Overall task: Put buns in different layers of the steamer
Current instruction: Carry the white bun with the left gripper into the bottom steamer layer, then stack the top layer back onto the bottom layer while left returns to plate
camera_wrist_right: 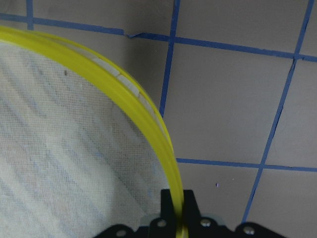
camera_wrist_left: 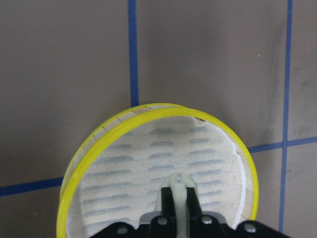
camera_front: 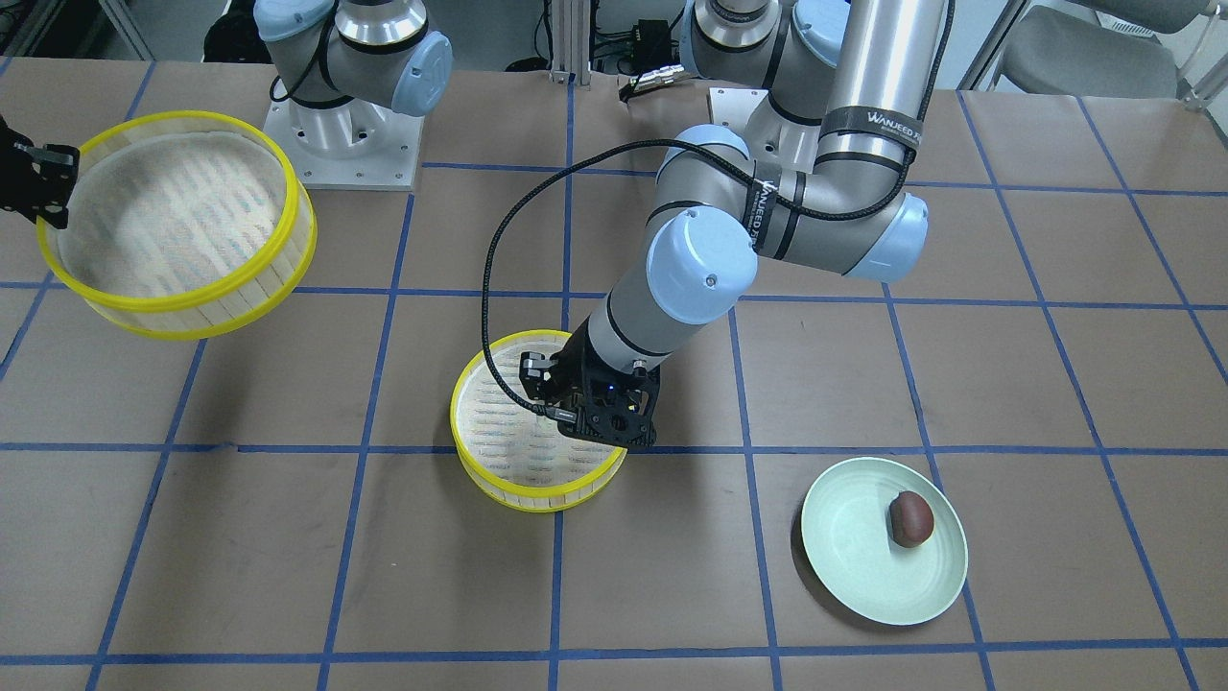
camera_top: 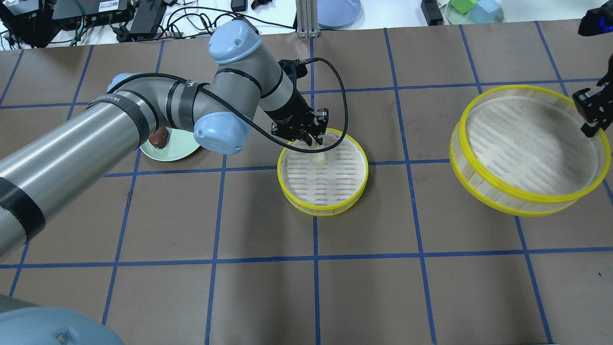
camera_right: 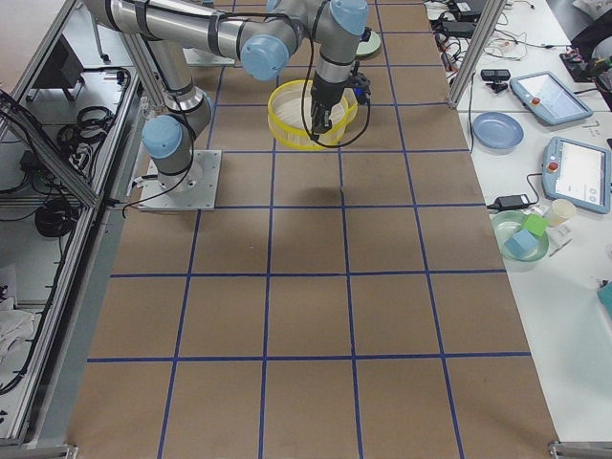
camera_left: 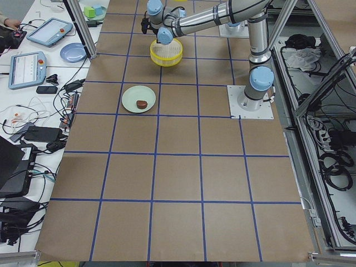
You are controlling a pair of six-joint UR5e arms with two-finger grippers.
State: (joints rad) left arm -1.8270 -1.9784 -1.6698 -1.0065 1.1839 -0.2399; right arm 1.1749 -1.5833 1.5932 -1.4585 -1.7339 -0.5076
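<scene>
**Item: 2-layer steamer load. Status: early, est. under halfway.**

- L tool (camera_top: 314, 142): fingers closed on pale bun (camera_top: 317, 157), which sits low over the liner of the lower steamer layer (camera_top: 323, 210), toward the rim nearest the plate. Can't tell if the bun touches the liner.
- R tool (camera_top: 589, 122): pinched on the yellow rim of the 2nd steamer layer (camera_top: 517, 203). That layer is off the surface, tilted, well apart from the lower one, with nothing inside but its cloth liner.
- Brown bun (camera_front: 910, 518): on green plate (camera_front: 863, 566), untouched, on the L arm's side.

**Done/left (judgement):** nothing fully placed yet. The pale bun is at its layer but not let go. Left to do: release it, pull the L arm clear, stack the 2nd layer on top, fetch the brown bun, and drop it in the upper layer. No lid seen.

**Surface** (camera_front: 240, 537): brown covering with a blue tape grid. Both arm bases are bolted along one edge.

**Room:** side benches hold two handheld control tablets (camera_right: 545, 96), a blue dish (camera_right: 497, 129), a green bowl of coloured blocks (camera_right: 521, 237), plus laptops and cable clutter. Alu frame posts stand round the cell, and cable bundles lie behind the robot.
</scene>
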